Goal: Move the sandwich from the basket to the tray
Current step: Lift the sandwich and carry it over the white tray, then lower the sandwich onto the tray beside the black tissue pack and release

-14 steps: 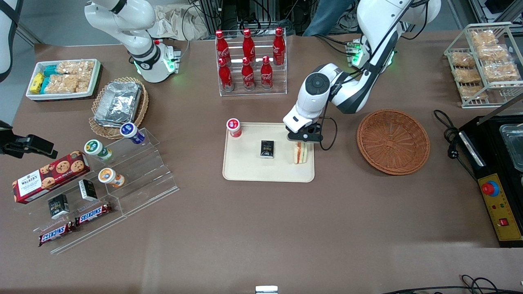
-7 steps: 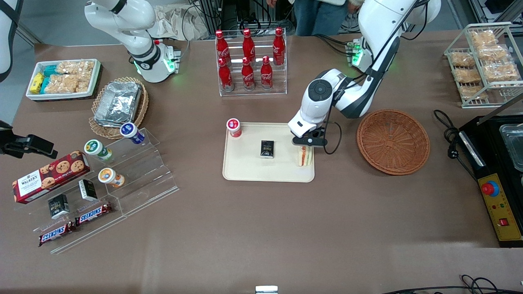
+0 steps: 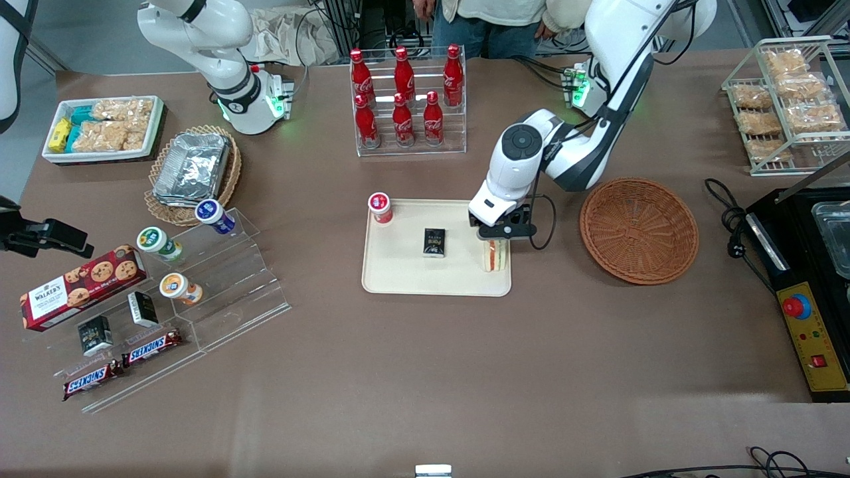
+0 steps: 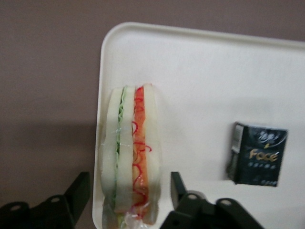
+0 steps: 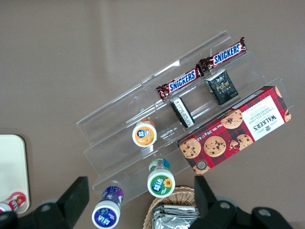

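Observation:
The sandwich [image 3: 495, 255] [image 4: 131, 157] stands on its edge on the cream tray [image 3: 405, 275] [image 4: 200, 86], close to the rim at the working arm's end. Its red and green filling layers face up. My left gripper [image 3: 499, 232] [image 4: 129, 183] hovers just above it, open. One finger [image 4: 81, 188] is outside the tray rim and the other finger [image 4: 177, 186] is over the tray, both apart from the bread. The reddish-brown basket [image 3: 639, 229] lies empty beside the tray, toward the working arm's end.
A small black box [image 3: 434, 241] [image 4: 259, 153] lies on the tray. A red-capped cup [image 3: 380, 206] stands at the tray's corner. A rack of cola bottles [image 3: 405, 99] stands farther from the front camera. A black appliance [image 3: 807, 279] sits past the basket.
The sandwich has shifted a little toward the tray's rim at the working arm's end and has come to rest there. The gripper has drawn slightly up and away from it.

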Motion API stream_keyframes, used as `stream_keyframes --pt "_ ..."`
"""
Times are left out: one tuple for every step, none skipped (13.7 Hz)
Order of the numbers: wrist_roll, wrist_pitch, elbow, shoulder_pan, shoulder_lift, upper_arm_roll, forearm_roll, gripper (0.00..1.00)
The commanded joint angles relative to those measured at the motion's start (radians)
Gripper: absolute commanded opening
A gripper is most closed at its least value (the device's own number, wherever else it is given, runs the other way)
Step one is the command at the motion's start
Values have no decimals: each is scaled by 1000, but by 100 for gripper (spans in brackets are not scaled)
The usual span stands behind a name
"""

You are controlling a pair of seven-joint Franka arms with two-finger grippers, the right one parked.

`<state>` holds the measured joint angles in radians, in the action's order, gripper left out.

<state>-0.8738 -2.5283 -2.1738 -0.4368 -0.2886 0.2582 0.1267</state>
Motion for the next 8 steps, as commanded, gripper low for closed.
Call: stream_keyframes --pt "-51 162 96 44 69 1 1 100" --pt "-47 225 141 67 77 6 -7 100" --pt "-30 279 181 72 89 4 -34 100" --pt "-5 334 228 75 98 1 -68 100" --pt "24 403 277 76 100 -7 -85 100" --pt "59 481 337 102 97 -11 -97 100" --pt "96 559 395 128 92 -11 -105 100" --pt "132 618 440 150 91 -13 -123 100"
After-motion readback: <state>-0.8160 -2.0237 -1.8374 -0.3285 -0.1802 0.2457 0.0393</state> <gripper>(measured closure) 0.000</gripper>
